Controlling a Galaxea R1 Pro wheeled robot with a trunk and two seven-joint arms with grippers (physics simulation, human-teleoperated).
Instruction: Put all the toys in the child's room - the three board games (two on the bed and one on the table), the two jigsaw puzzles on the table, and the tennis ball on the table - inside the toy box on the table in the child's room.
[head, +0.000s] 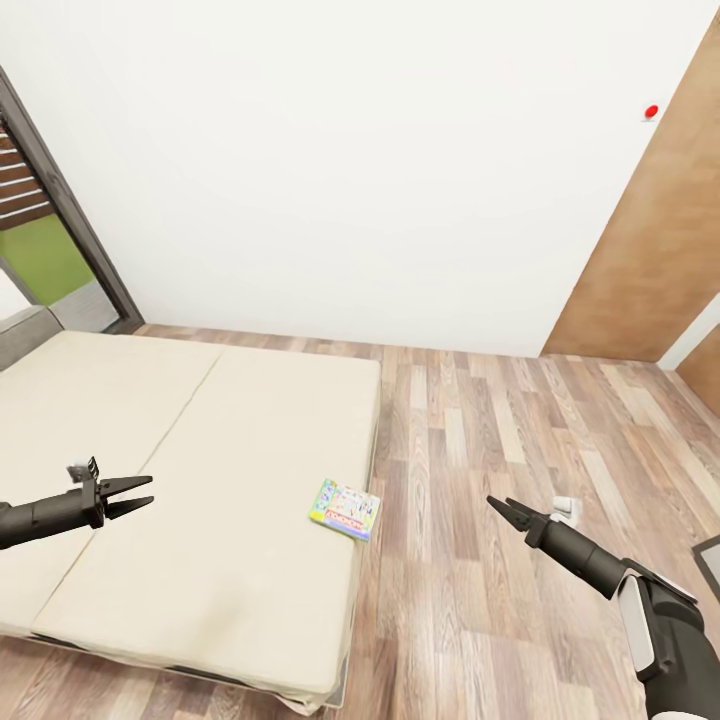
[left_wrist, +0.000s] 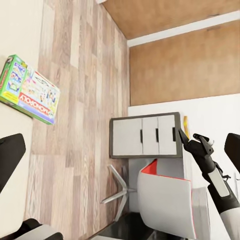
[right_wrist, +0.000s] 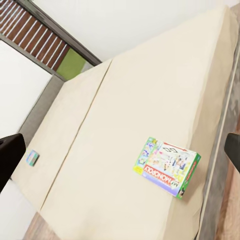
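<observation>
Lying flat on the beige mattress of the bed (head: 200, 440), close to the edge that borders the wood-plank floor (head: 520, 440), is a white-green board game box (head: 345, 509) whose red banner reads "MONOPOLY" in the right wrist view (right_wrist: 167, 167) and, with the first letter unclear, in the left wrist view (left_wrist: 30, 89). In the head view the lettering is too small to read.

The left gripper (head: 140, 494) hangs above the mattress, its two dark fingers wide open and holding nothing. The right gripper (head: 503, 505) hovers over the floor beside the bed, its fingers also wide open and empty. Both are well apart from the Monopoly box, which lies between them in the head view.

The right wrist view adds a second, smaller game box (right_wrist: 32, 158), bluish-green, resting near the far end of the mattress by the grey headboard (right_wrist: 42, 107); its print cannot be read. The same view shows a window with brown slats (right_wrist: 35, 37) and green beyond.

The left wrist view adds a grey-framed cabinet with white fronts (left_wrist: 144, 135), a white chair with a red edge (left_wrist: 165, 202), and the right gripper (left_wrist: 186, 138) seen from across the room. A small red spot (head: 651, 113) marks the white wall (head: 350, 150) beside a brown wood panel (head: 650, 250).
</observation>
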